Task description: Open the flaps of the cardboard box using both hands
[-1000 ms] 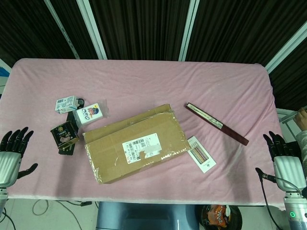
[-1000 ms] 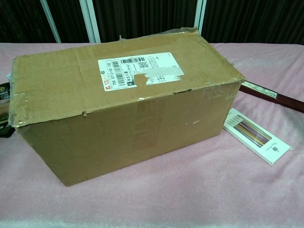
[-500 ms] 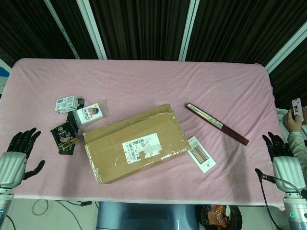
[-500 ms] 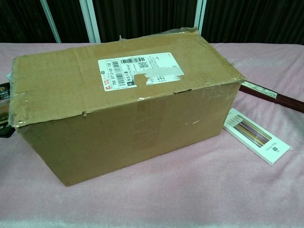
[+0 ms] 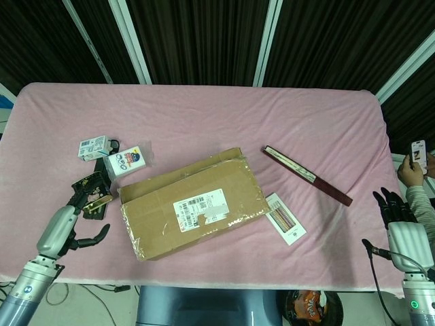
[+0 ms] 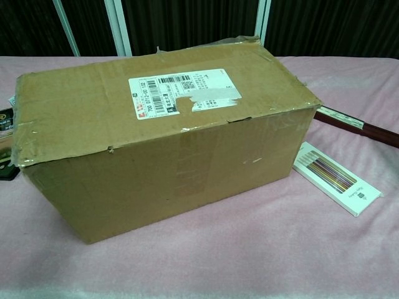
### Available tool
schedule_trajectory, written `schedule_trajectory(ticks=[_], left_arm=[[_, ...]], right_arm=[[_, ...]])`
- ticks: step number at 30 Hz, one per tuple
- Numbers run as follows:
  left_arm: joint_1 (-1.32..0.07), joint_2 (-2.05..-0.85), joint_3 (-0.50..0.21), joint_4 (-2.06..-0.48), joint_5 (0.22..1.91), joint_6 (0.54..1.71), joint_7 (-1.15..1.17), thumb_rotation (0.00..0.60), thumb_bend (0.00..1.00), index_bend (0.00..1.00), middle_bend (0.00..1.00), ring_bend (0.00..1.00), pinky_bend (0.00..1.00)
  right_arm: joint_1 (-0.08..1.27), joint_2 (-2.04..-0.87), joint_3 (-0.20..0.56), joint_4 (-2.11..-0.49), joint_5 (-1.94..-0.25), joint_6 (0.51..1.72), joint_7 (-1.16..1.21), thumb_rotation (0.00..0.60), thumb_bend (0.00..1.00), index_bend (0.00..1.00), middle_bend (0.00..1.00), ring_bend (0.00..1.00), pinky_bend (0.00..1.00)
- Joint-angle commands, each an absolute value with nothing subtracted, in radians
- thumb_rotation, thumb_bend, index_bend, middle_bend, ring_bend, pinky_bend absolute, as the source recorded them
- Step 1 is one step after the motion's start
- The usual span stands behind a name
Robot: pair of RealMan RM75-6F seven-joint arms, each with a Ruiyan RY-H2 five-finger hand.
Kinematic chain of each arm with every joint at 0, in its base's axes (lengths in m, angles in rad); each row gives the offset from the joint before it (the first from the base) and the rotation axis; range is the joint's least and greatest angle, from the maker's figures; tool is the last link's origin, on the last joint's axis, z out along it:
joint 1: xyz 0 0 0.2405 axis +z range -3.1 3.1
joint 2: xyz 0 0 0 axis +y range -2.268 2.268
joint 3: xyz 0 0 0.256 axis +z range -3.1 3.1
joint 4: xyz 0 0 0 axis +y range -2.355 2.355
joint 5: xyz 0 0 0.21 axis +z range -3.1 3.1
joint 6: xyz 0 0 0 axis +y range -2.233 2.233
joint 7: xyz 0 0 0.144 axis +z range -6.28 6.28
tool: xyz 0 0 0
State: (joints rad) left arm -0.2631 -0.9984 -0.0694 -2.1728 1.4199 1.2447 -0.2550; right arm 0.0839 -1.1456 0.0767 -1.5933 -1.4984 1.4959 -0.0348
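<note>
The cardboard box (image 5: 192,204) lies flaps closed, on the pink tabletop (image 5: 204,119). Left of the box, the left robot hand (image 5: 76,219) hovers with fingers spread, holding nothing. Well right of the box, the right robot hand (image 5: 402,224) is likewise spread and empty.

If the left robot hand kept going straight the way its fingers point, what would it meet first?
Likely the small dark packet beside the cardboard box: the left robot hand points up-table with fingertips already over or at it. Height above it is unclear.
</note>
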Motion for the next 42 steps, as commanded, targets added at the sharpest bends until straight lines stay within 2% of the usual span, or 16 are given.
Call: schedule_trajectory(ticks=[1,8,16,23,32,42], left_arm=[[-0.324,-0.976,-0.108,-2.270,1.291,1.148,-0.328,0.600,0.36,0.00,0.00,0.00,0.08],[-0.384,-0.968,-0.154,-2.325,1.142,1.066,-0.374,0.600,0.36,0.00,0.00,0.00,0.08],[-0.410,-0.985,-0.166,-2.335,1.087,1.041,-0.366,0.600,0.36,0.00,0.00,0.00,0.10],[-0.419,-0.999,-0.158,-2.353,1.080,1.013,-0.374,0.600,0.36,0.00,0.00,0.01,0.13],[-0.414,-1.010,-0.164,-2.356,1.101,1.008,-0.409,0.600,0.36,0.00,0.05,0.10,0.23],[-0.384,-0.996,-0.169,-2.356,1.238,1.010,-0.511,0.600,0.36,0.00,0.07,0.12,0.25]], right_arm=[[0.084,-1.144,0.077,-1.594,-1.495,1.493,-0.034,0.600,0.20,0.00,0.00,0.00,0.21],[0.084,-1.142,0.077,-1.595,-1.492,1.490,-0.029,0.600,0.21,0.00,0.00,0.00,0.21],[0.083,-1.141,0.076,-1.596,-1.490,1.486,-0.025,0.600,0.21,0.00,0.00,0.00,0.21],[0.083,-1.139,0.076,-1.602,-1.484,1.481,-0.019,0.600,0.21,0.00,0.00,0.00,0.21],[0.082,-1.135,0.075,-1.609,-1.479,1.473,-0.010,0.600,0.21,0.00,0.00,0.00,0.21],[0.082,-1.134,0.075,-1.612,-1.476,1.470,-0.007,0.600,0.21,0.00,0.00,0.00,0.21]])
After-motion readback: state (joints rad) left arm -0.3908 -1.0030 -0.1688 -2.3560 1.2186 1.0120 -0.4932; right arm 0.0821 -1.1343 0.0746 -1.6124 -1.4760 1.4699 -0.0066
